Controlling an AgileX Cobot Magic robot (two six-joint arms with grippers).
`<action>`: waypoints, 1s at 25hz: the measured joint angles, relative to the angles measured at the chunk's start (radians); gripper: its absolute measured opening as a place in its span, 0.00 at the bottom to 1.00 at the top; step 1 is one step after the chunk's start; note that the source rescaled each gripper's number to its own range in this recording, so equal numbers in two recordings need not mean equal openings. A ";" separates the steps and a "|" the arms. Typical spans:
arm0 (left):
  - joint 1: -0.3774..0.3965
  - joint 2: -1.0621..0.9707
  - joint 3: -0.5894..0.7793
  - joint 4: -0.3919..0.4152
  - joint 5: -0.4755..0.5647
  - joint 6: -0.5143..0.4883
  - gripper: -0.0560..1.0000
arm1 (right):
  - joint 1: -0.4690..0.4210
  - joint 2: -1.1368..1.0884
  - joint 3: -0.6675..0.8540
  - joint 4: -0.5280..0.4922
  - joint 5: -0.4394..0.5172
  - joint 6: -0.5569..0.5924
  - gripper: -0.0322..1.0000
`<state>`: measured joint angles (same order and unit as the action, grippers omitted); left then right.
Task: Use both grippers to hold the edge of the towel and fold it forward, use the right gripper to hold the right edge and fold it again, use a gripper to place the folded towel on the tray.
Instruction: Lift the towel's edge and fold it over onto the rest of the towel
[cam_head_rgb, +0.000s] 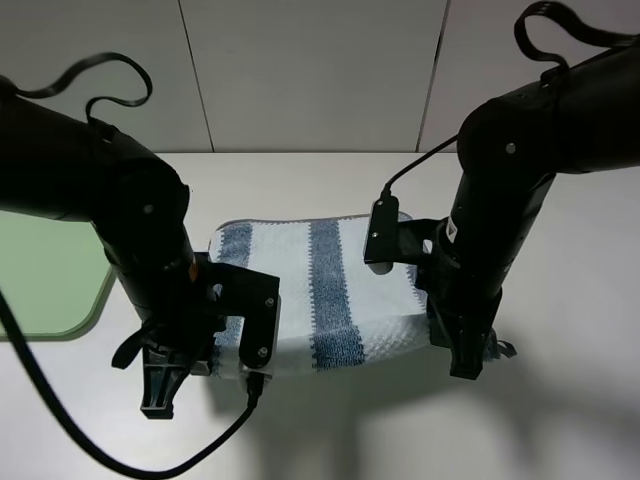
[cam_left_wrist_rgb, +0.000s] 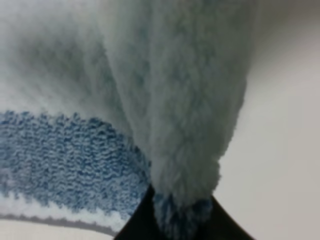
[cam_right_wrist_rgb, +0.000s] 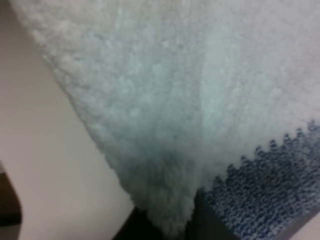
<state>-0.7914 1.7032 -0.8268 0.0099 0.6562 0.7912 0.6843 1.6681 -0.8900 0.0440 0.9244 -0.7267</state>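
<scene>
Right of the tray (cam_head_rgb: 45, 290), the towel (cam_head_rgb: 310, 290) is laid on the counter (cam_head_rgb: 400, 430). One bunched corner is pinched between the jaws of the left gripper (cam_left_wrist_rgb: 179, 222), another between those of the right gripper (cam_right_wrist_rgb: 167, 225).

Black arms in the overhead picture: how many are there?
2. The left arm stands over the towel's left end, the right arm over its right end. None looks hidden.
</scene>
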 joint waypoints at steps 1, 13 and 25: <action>0.000 -0.021 0.000 0.000 0.009 0.000 0.05 | 0.000 -0.012 0.000 0.005 0.012 0.000 0.03; 0.000 -0.186 0.000 -0.010 0.118 0.000 0.05 | 0.000 -0.094 0.000 0.075 0.138 0.016 0.03; -0.003 -0.186 0.000 0.108 0.045 -0.035 0.05 | 0.000 -0.119 -0.067 -0.035 0.118 0.080 0.03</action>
<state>-0.7947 1.5175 -0.8268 0.1183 0.7016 0.7563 0.6843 1.5496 -0.9568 0.0089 1.0422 -0.6465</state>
